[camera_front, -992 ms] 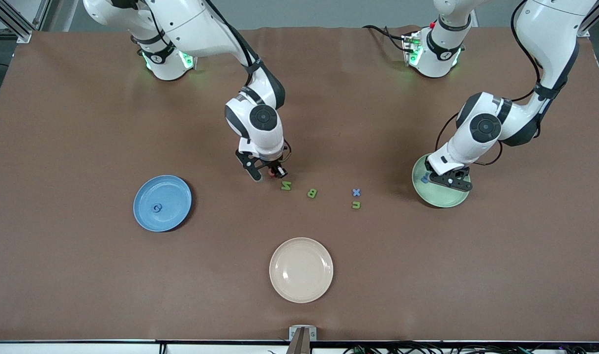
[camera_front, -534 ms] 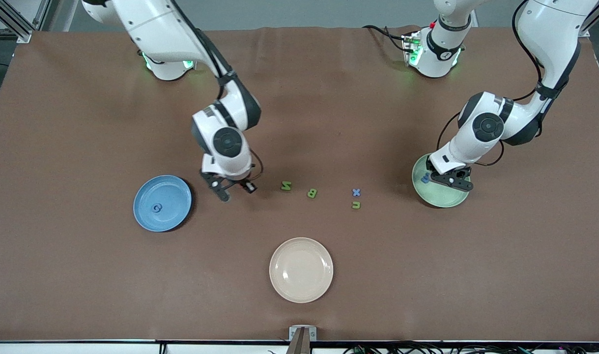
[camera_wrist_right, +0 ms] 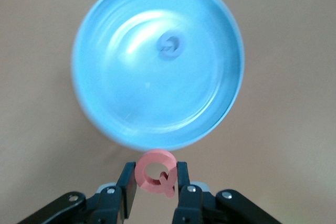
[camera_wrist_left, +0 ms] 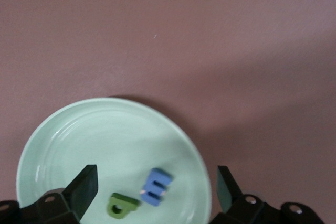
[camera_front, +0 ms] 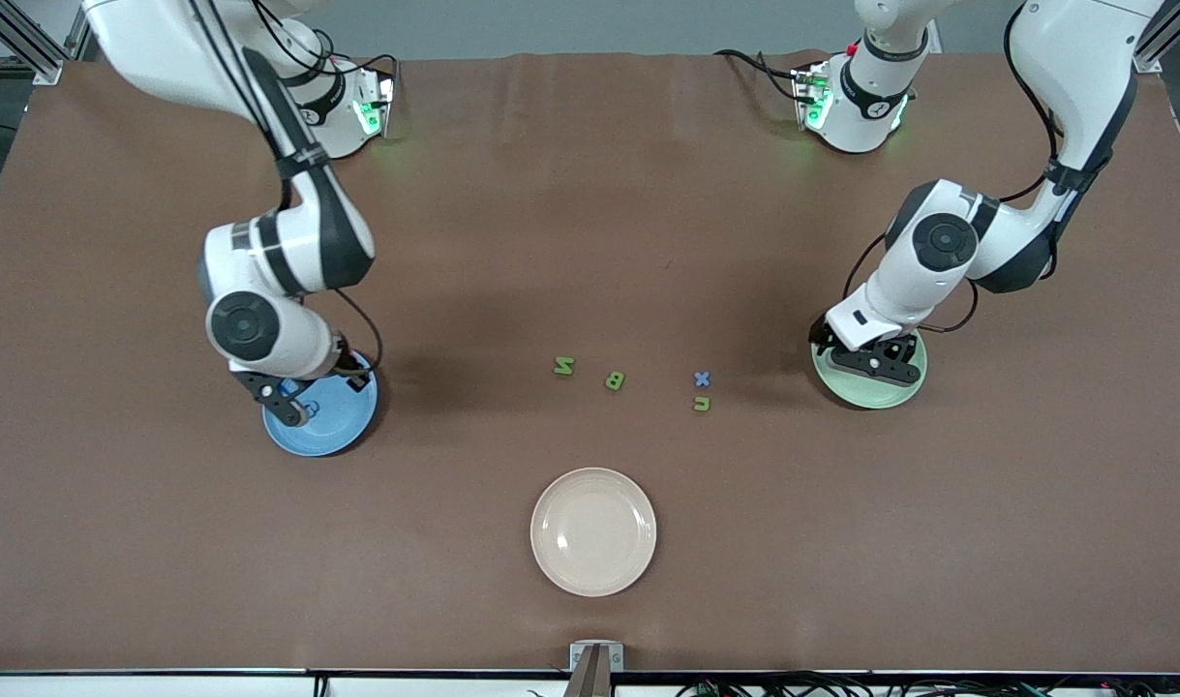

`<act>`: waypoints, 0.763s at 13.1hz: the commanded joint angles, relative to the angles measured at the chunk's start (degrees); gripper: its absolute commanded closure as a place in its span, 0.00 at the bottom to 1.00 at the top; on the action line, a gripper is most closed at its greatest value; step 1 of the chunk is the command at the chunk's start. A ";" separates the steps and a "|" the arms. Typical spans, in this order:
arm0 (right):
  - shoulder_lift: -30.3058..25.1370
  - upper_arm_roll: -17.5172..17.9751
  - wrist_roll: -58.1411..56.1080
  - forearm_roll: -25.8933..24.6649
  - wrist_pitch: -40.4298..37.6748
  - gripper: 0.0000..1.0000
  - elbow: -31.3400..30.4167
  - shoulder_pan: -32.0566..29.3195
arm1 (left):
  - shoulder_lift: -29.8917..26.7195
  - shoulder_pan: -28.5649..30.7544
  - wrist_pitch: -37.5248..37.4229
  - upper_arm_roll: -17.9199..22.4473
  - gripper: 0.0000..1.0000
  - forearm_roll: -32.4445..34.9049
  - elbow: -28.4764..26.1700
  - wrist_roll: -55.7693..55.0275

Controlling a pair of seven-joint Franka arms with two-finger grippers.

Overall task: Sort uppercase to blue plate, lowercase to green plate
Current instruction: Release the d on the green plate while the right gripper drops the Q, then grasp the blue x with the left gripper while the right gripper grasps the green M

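My right gripper (camera_wrist_right: 156, 183) is shut on the red-pink Q (camera_wrist_right: 156, 172) and holds it over the rim of the blue plate (camera_wrist_right: 121, 87); in the front view it (camera_front: 314, 389) is over that plate (camera_front: 333, 433). A blue G (camera_wrist_right: 170, 45) lies in the blue plate. My left gripper (camera_wrist_left: 155, 190) is open over the green plate (camera_wrist_left: 79, 140), also seen in the front view (camera_front: 875, 366). A blue m (camera_wrist_left: 156, 187) and a green looped b/q (camera_wrist_left: 122, 205) lie in the green plate (camera_front: 875, 392). A green N (camera_front: 563, 366), green B (camera_front: 615, 380), blue x (camera_front: 702, 378) and green n/u (camera_front: 702, 404) lie mid-table.
A cream plate (camera_front: 593, 531) sits nearer the front camera than the loose letters, near the table's front edge. The robot bases and cables stand along the table's back edge.
My right arm swung from beside the green N toward its own end of the table, carrying the Q to over the blue plate. My left gripper shifted slightly over the green plate.
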 commanded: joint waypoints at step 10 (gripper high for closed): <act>1.95 1.27 -1.80 -0.21 11.78 0.00 -4.42 -4.72 | 16.97 -16.90 -10.05 -2.14 0.01 1.08 17.80 -36.21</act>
